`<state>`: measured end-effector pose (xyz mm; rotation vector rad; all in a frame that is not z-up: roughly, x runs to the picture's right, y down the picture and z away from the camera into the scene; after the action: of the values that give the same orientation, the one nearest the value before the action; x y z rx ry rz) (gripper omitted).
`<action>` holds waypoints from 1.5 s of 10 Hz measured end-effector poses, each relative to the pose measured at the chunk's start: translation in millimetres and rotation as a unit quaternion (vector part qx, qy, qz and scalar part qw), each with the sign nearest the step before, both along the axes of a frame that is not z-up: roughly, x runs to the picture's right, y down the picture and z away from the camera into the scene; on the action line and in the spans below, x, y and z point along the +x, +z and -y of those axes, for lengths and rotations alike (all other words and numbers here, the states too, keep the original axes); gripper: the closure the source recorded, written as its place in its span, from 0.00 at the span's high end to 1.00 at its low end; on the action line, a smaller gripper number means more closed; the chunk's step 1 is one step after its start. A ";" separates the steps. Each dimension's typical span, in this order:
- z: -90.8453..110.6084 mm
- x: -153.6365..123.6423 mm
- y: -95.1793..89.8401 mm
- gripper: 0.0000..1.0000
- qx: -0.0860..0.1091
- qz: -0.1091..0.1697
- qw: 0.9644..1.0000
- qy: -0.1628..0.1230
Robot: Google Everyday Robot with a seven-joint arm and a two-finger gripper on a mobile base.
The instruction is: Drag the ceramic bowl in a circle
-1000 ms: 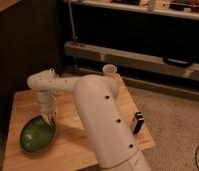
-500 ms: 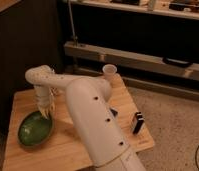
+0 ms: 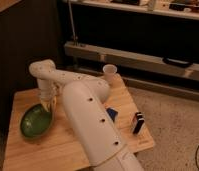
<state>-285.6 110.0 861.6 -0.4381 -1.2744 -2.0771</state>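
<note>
The ceramic bowl [image 3: 36,122] is a shallow, glossy green bowl on the left part of the wooden table [image 3: 23,150]. My gripper [image 3: 48,106] hangs from the white arm [image 3: 88,115] and reaches down onto the bowl's right rim. It touches the rim at the bowl's upper right edge.
A white paper cup [image 3: 109,73] stands at the table's far edge. A blue object [image 3: 112,113] lies beside the arm, and a small dark box [image 3: 138,122] stands near the right edge. Dark shelving [image 3: 143,55] runs behind the table. Speckled floor lies to the right.
The gripper and the bowl have moved together a little toward the far side of the table. The arm's elbow still covers part of the table.
</note>
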 end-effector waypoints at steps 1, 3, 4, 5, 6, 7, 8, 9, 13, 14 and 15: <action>4.7 10.5 3.2 0.20 0.000 -0.007 1.000 0.007; 4.1 34.2 4.7 0.20 -0.003 -0.018 1.000 0.018; -0.1 44.7 1.1 0.20 -0.004 -0.020 1.000 0.024; -1.7 51.5 -2.5 0.20 -0.004 -0.020 0.999 0.028; -5.2 61.8 -6.3 0.20 -0.005 -0.022 0.999 0.030; -9.7 69.7 -10.9 0.20 -0.008 -0.020 0.999 0.031; -17.9 78.0 -17.8 0.20 -0.013 -0.018 0.999 0.031; -25.2 80.1 -21.7 0.20 -0.018 -0.016 0.999 0.028; -62.1 82.9 -39.7 0.20 -0.038 -0.006 0.999 0.003; -69.9 82.8 -45.0 0.20 -0.041 -0.004 0.999 -0.005; -77.8 79.6 -50.0 0.20 -0.043 0.000 0.999 -0.016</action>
<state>-205.9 187.8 811.6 -0.4988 -1.3701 -2.0539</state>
